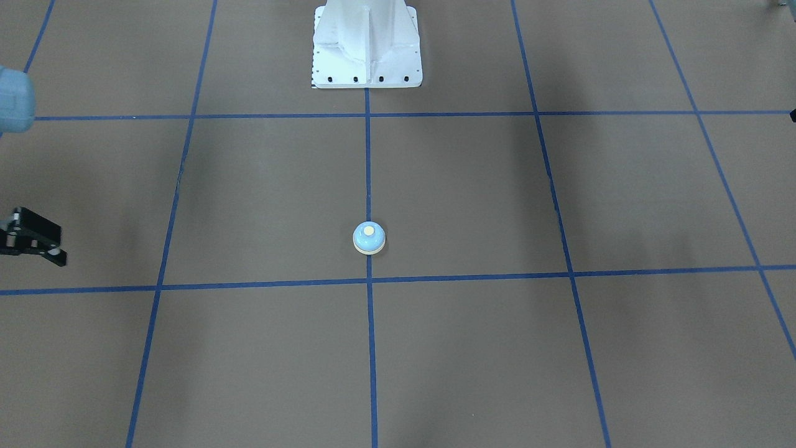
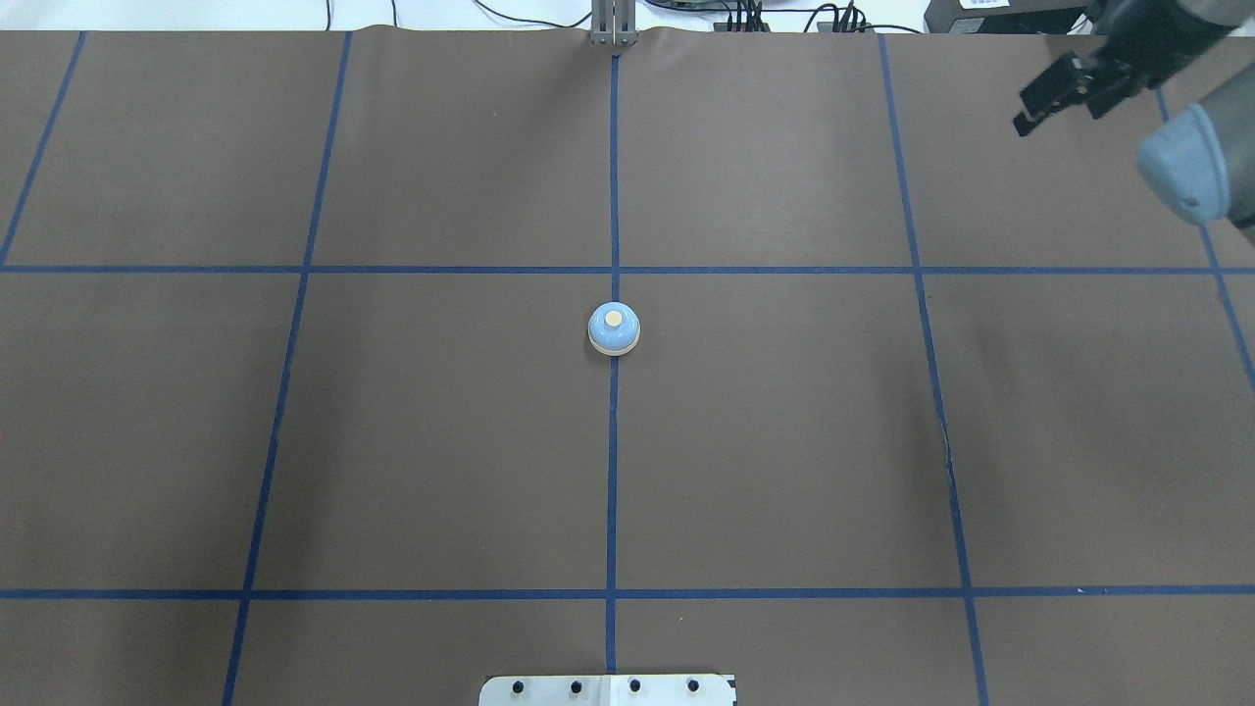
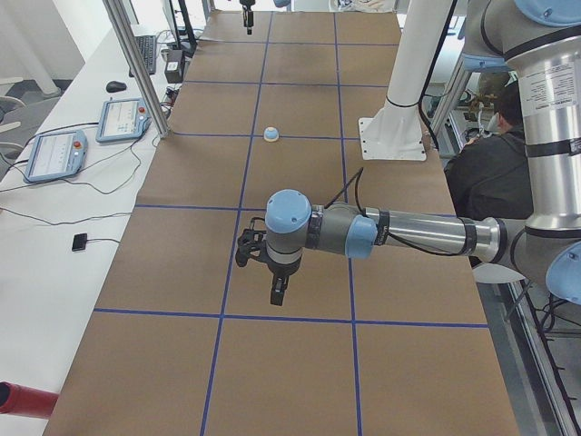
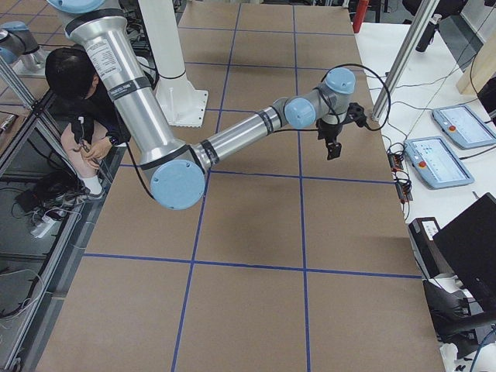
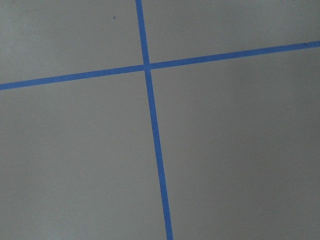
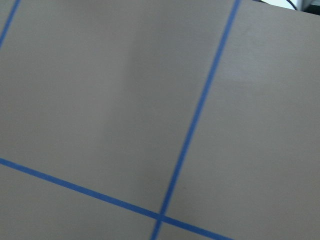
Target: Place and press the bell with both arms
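Outstretched, the left claw (image 3: 276, 295) and right claw (image 2: 1034, 103) (apart or together, I couldn't tell) hung far from the upright light-blue bell (image 2: 614, 328).

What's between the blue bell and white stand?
Overhead view: only brown table cover and blue tape lines separate the light-blue dome bell from the white stand.
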